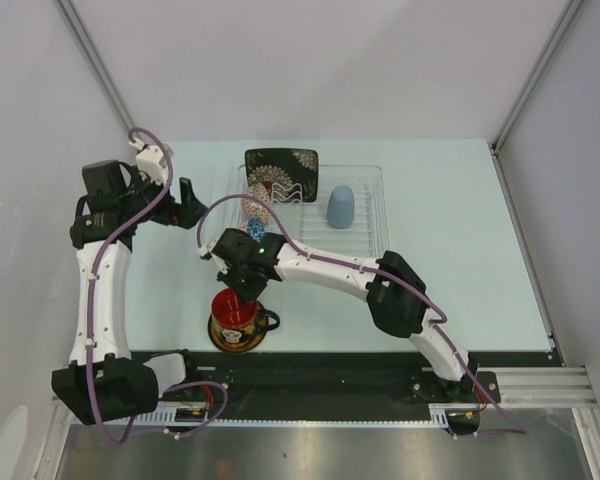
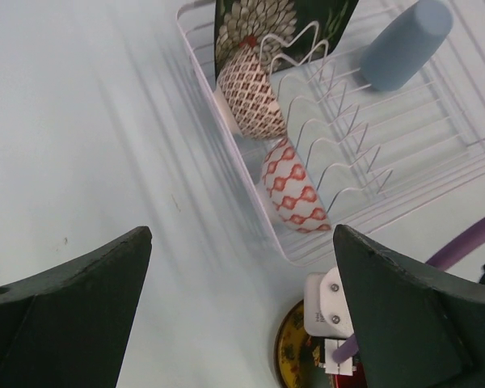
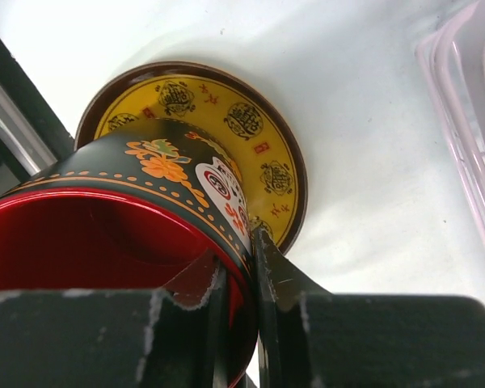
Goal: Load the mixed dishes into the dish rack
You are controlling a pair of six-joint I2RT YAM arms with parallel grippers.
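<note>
Mug, black outside with orange flowers, glossy red inside. It is at the near edge of the table, left of centre, over a saucer. Its handle points to the right. Whether its foot rests on the saucer cannot be told.

Saucer: round, yellow, dark rim, with small dark emblems.

Right gripper: clenched on the mug's rim, one finger inside the wall and one outside.

Left gripper: released, jaws spread wide, nothing between them. It hangs over bare table just left of the rack.

Rack: white wire with upright prongs, on a clear tray, beyond the mug at the table's middle.

- Bowl with red diamond pattern: on its side among the prongs at the rack's near-left corner.
- Netted bowl: beige with a red mesh pattern, on its side just behind the diamond bowl.
- Plate: black, square, floral. It stands on edge at the far-left end, behind the netted bowl.
- Blue cup: plain, mouth down, right of the plate.
</note>
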